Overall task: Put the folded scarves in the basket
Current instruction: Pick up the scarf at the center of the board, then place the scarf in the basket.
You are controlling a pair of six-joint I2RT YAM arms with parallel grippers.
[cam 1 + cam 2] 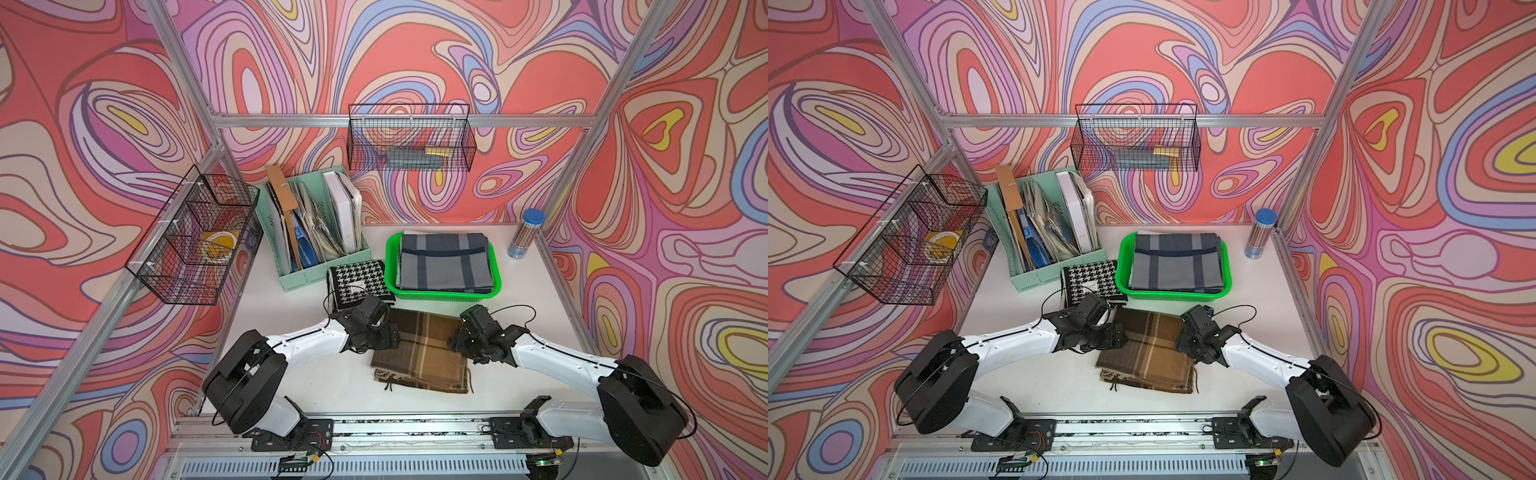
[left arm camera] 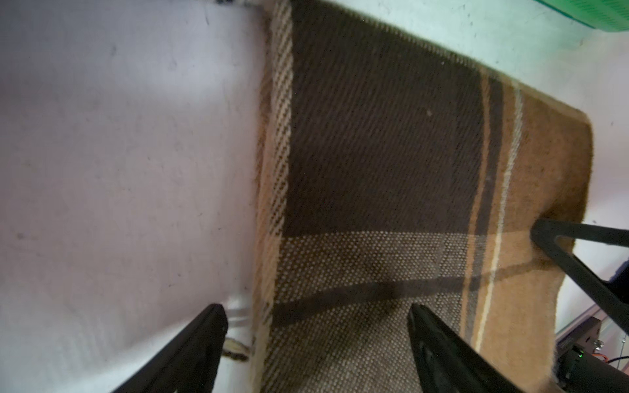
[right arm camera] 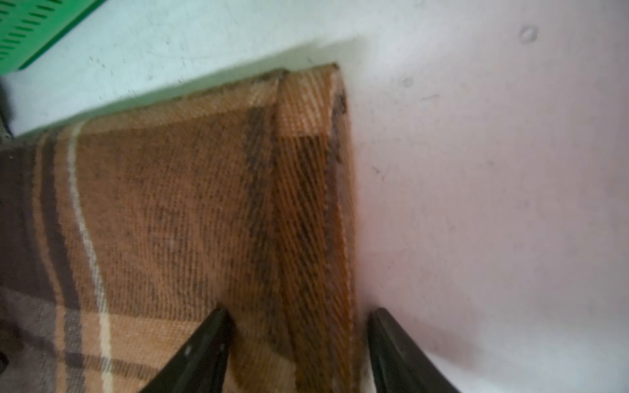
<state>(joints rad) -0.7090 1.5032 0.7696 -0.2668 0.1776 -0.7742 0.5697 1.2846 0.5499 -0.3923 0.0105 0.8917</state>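
Note:
A folded brown plaid scarf (image 1: 419, 353) (image 1: 1150, 353) lies flat on the white table in front of the bright green basket (image 1: 390, 266) (image 1: 1123, 266). My left gripper (image 2: 315, 308) (image 1: 376, 332) is open and straddles the scarf's (image 2: 374, 153) left edge, one finger over the table and one over the cloth. At the opposite edge my right gripper (image 3: 299, 311) (image 1: 461, 340) has its jaws apart. One finger presses on the scarf (image 3: 170, 204), the other is beside the edge, and cloth bunches between them. A corner of the basket (image 3: 30, 30) (image 2: 595, 13) shows in each wrist view.
A grey plaid folded cloth (image 1: 444, 262) fills the basket. A houndstooth cloth (image 1: 359, 282) lies left of it, by a mint file organiser (image 1: 311, 232). A blue-capped tube (image 1: 525, 235) stands at the back right. Black wire baskets (image 1: 195, 237) (image 1: 409, 137) hang on the frame.

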